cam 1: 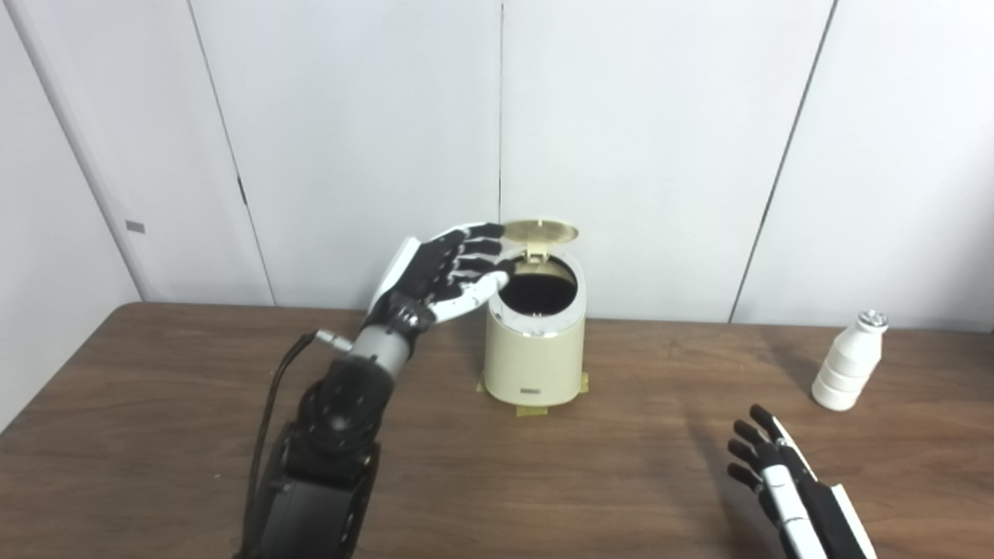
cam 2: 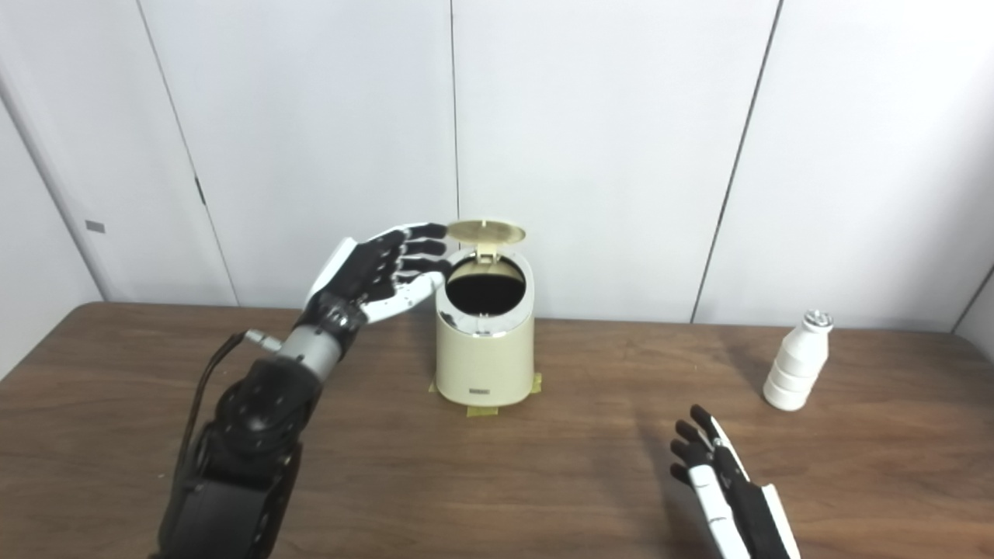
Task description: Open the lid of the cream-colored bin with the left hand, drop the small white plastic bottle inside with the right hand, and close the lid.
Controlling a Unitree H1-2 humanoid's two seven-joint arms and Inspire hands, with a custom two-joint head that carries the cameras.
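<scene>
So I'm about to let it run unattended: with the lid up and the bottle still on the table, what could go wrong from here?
The left hand sits by the raised lid; if it pulls away, the lid may drop shut. The bottle stands upright, a short way beyond and to the right of the open right hand, so a clumsy reach might tip it. The bin opening is narrow, so the drop could miss.

One cream-colored bin [cam 1: 535, 349], one open lid [cam 1: 540, 230], one small white plastic bottle [cam 1: 849, 362], two hands, one bench [cam 1: 155, 404]
</scene>
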